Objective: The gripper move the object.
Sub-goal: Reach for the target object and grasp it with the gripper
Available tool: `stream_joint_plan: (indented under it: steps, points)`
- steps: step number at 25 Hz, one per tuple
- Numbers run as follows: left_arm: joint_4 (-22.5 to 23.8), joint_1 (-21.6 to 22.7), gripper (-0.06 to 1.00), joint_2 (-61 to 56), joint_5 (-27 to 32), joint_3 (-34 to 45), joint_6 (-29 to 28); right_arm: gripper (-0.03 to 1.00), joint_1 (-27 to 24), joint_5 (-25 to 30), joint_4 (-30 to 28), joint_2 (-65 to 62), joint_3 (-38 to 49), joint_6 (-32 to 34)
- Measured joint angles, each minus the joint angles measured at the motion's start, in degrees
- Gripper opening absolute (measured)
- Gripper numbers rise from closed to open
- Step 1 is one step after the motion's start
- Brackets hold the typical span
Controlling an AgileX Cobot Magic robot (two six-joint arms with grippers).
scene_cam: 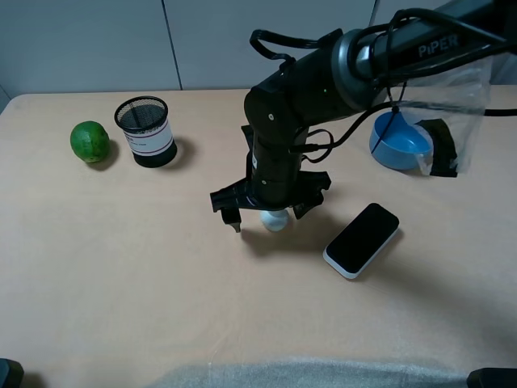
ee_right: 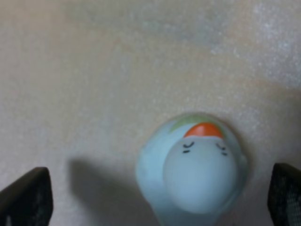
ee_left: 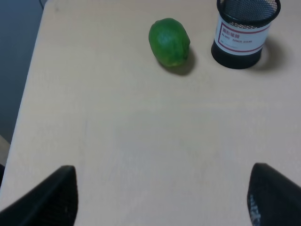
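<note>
The object, a small pale bluish-white figurine (scene_cam: 275,220) with a round head, closed eyes and an orange patch, stands on the beige table (scene_cam: 121,267). The right wrist view shows it from above (ee_right: 193,174). My right gripper (scene_cam: 269,217) has reached across to the middle and hangs over it, open. Its fingertips (ee_right: 23,197) stand wide apart on either side of the figurine and do not touch it. My left gripper (ee_left: 162,197) is open and empty over bare table; the arm itself is out of the exterior high view.
A green lime (scene_cam: 89,141) and a black mesh pen cup (scene_cam: 147,131) stand at the back left; both show in the left wrist view (ee_left: 169,41) (ee_left: 244,30). A phone (scene_cam: 362,240) lies right of the figurine. A blue bowl (scene_cam: 400,141) and clear plastic bag (scene_cam: 456,89) sit back right.
</note>
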Motion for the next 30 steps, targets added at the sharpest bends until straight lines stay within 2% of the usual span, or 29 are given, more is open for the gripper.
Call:
stream_joint_plan:
  steps: [18,30]
  points:
    - [0.00,0.00,0.80,0.00,0.00,0.00,0.00,0.69,-0.98,-0.01,-0.72,1.86,0.00,-0.84]
    - [0.00,0.00,0.80,0.00,0.00,0.00,0.00,0.68,-0.98,2.99,-0.70,1.86,-3.33,-1.75]
